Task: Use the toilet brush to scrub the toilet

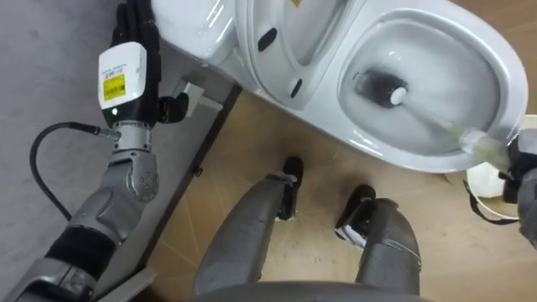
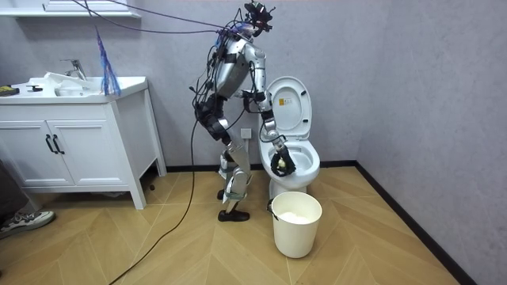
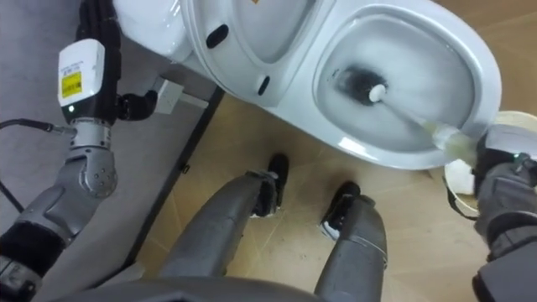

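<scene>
Standing square to the toilet (image 3: pixel 329 126), the robot grips the toilet brush (image 3: pixel 358 83) handle in its closed right hand (image 3: pixel 503 180) at the rim, so the head reaches the basin, while the left hand (image 1: pixel 134 38), fingers apparently straight, hangs idle beside the cistern (image 1: pixel 195 33).

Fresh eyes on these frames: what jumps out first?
The brush, its dark head down in the toilet bowl, with the handle running to the right hand at the bowl's right rim. Next, the left hand raised beside the tank at upper left, and a white bucket on the floor near the bowl.
</scene>
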### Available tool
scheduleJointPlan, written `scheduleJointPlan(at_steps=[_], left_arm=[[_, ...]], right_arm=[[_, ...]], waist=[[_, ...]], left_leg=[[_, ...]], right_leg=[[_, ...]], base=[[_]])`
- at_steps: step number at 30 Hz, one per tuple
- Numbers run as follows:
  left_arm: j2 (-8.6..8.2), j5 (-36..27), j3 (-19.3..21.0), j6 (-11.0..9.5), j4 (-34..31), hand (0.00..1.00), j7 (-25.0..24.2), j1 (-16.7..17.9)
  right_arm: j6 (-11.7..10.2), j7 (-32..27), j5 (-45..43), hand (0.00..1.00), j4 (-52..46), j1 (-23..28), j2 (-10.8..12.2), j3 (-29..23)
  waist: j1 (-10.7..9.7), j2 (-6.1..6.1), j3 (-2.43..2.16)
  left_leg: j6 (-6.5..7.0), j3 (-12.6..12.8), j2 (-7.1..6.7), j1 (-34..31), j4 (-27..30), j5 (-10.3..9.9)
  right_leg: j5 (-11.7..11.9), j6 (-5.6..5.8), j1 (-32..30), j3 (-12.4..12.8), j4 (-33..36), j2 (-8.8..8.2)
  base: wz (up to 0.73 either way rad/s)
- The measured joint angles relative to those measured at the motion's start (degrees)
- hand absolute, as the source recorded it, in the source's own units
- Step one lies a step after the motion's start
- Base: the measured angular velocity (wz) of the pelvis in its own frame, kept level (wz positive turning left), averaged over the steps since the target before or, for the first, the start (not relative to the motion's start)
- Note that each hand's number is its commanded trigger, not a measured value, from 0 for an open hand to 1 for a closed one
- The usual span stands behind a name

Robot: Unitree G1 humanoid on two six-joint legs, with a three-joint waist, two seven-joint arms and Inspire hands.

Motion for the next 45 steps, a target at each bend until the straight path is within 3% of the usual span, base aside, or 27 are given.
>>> scheduleJointPlan(at_steps=[6, 13, 18, 24, 29, 35, 40, 44, 45], left_arm=[[-0.02, 0.0, 0.2, 0.2, 0.4, 0.00, 2.3, -0.3], [-0.02, 0.0, 0.8, 0.2, 0.4, 0.00, 2.7, -0.3], [-0.21, -0.1, 0.7, -0.2, 1.5, 0.00, 5.0, -0.2], [-0.26, -0.1, 0.7, 0.1, 1.5, 0.00, 6.1, 1.3], [-0.23, -2.7, 0.3, -0.3, 1.5, 0.00, 6.4, 2.0], [0.09, -5.4, 0.5, -0.5, 0.4, 0.00, 6.7, 3.7], [0.23, -5.5, 0.5, -0.5, 0.2, 0.00, 7.1, 3.9], [2.64, -5.1, 0.1, -0.8, 0.0, 0.00, 7.1, 3.5], [3.47, -5.0, 0.0, -0.8, -0.4, 0.00, 7.1, 3.6]], right_arm=[[-1.1, 0.4, 0.9, 1.00, 1.3, -4.9, 1.0, -1.6], [-1.0, 0.5, -6.0, 1.00, -0.1, -5.6, 1.1, -1.7], [1.4, -0.1, -13.3, 1.00, -4.8, -4.0, 2.5, -1.0], [5.7, -0.3, -25.2, 1.00, -14.9, 0.7, 1.5, -2.2], [6.7, -0.3, -28.3, 1.00, -20.2, 4.9, -0.1, -2.1], [10.2, 0.0, -31.3, 1.00, -26.4, 7.7, 0.8, -2.1], [10.2, 0.0, -31.5, 1.00, -26.6, 7.2, 0.0, -2.1], [8.9, -0.4, -27.6, 1.00, -26.2, 6.5, 0.0, -2.7], [8.1, -0.6, -26.2, 1.00, -26.2, 6.0, -0.1, -2.9]], waist=[[-0.4, -0.69, 0.43], [-1.0, -0.96, 0.54], [-0.4, -0.42, 0.35], [-0.3, 0.55, -0.10], [-0.1, 0.71, -0.21], [-1.1, 0.69, -0.28], [-1.3, 0.57, -0.32], [-1.5, -0.35, -0.35], [-1.8, -1.38, -0.31]], left_leg=[[0.48, 1.2, -0.13, -1.3, 0.4, 0.3], [0.56, 1.4, 0.13, -1.8, 0.5, 0.4], [0.39, 1.2, 1.57, -2.2, 0.6, 0.3], [0.23, 1.1, 2.30, -2.0, 0.2, 0.2], [0.10, 1.4, 2.90, -0.3, -1.0, 0.1], [-0.06, 1.9, 3.34, 0.4, -1.8, 0.1], [-0.10, 1.9, 3.34, 0.3, -1.4, 0.1], [-0.07, 1.9, 3.22, 0.2, -0.8, 0.1], [-0.04, 2.4, 2.95, 0.1, -0.8, 0.2]], right_leg=[[0.2, -0.05, -2.4, 1.1, 1.7, -0.62], [0.6, -0.33, -2.9, 1.0, 1.7, -0.54], [2.0, -0.90, -2.0, 0.1, -1.0, 1.48], [2.6, -0.84, -1.2, 0.1, -3.0, 2.95], [3.0, -0.91, 0.5, 0.0, -4.8, 3.59], [3.2, -1.11, 1.0, 0.2, -5.7, 4.23], [3.3, -1.16, 1.0, 0.3, -5.4, 4.16], [3.3, -1.15, 0.9, 0.4, -4.8, 3.57], [3.1, -1.06, 0.2, 0.9, -3.9, 3.20]], base=[[-0.04], [-0.01], [-0.12], [-0.04], [-0.06], [-0.03], [-0.01], [0.00], [-0.04]])
